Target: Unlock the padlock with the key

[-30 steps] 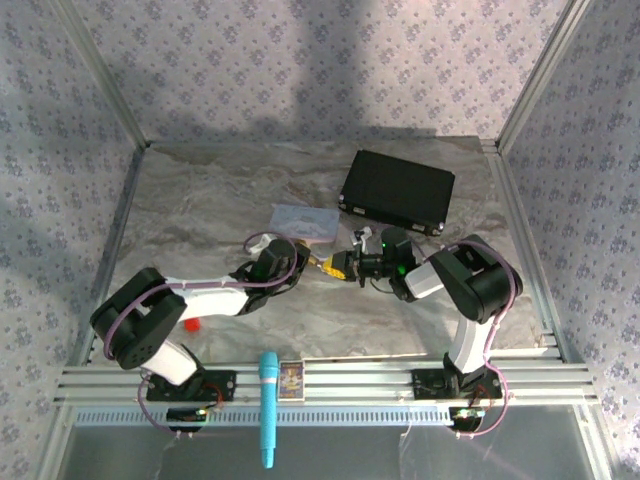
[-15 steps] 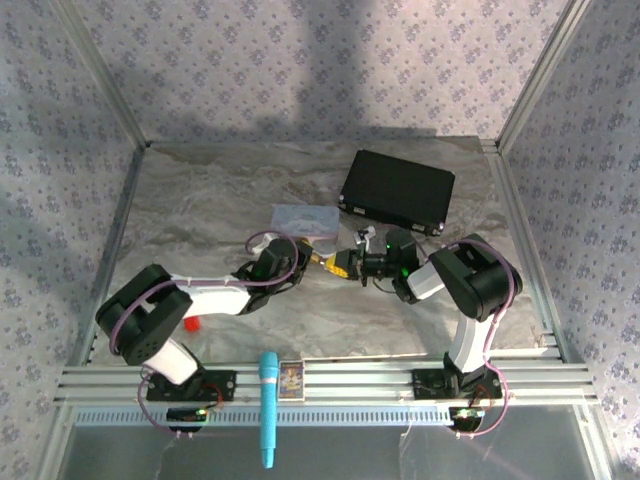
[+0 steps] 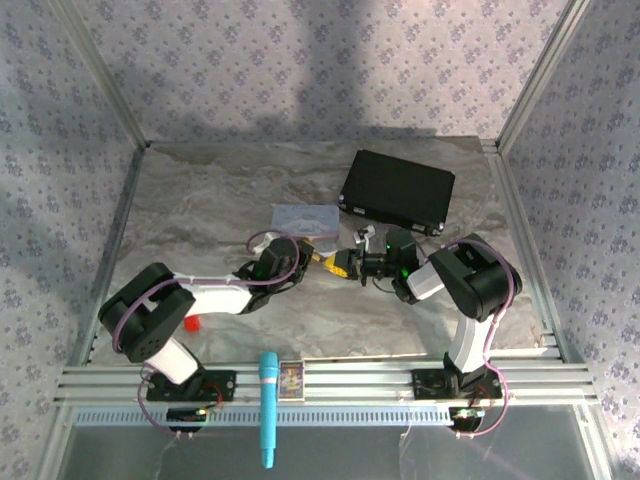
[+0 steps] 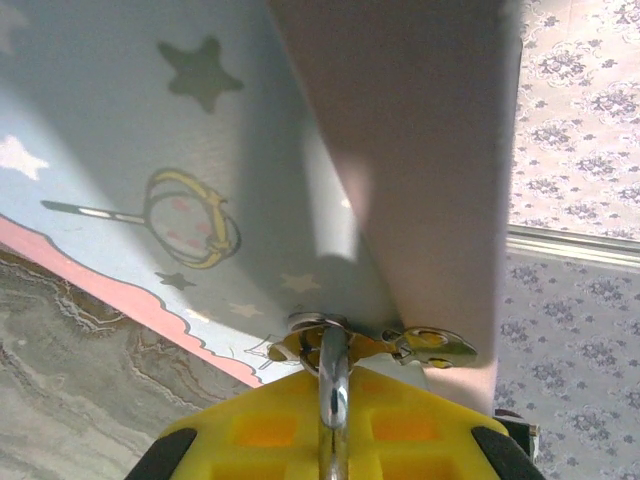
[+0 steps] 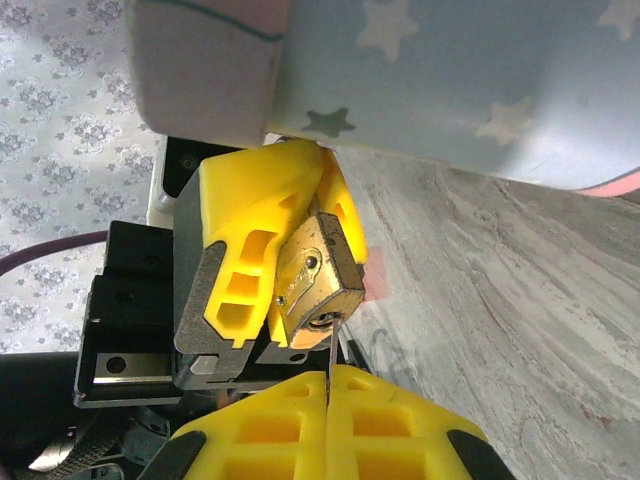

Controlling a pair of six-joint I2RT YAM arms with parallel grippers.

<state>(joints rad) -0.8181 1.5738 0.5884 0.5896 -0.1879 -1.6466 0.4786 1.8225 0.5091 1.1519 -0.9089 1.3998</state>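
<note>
The padlock (image 5: pixel 315 275) is a small brass block held up off the table, with its keyhole facing my right gripper. My left gripper (image 4: pixel 335 385) is shut on it, its yellow fingers (image 5: pixel 250 240) on either side of the brass body. The silver shackle (image 4: pixel 334 365) runs between them. My right gripper (image 5: pixel 327 385) is shut on the key (image 5: pixel 329 352), whose thin blade reaches into the keyhole. From above, the padlock (image 3: pixel 326 262) sits between the left gripper (image 3: pixel 308 256) and the right gripper (image 3: pixel 352 266), which meet tip to tip at mid-table.
A pale lavender tin (image 3: pixel 305 219) with stars lies just behind the grippers and looms close in the left wrist view (image 4: pixel 150 150). A black case (image 3: pixel 397 190) sits at the back right. A small red block (image 3: pixel 191 323) is by the left arm, and a teal tool (image 3: pixel 268 405) lies on the front rail.
The left arm's elbow has drifted slightly to the right. Both grippers stay shut and meet at the same spot.
</note>
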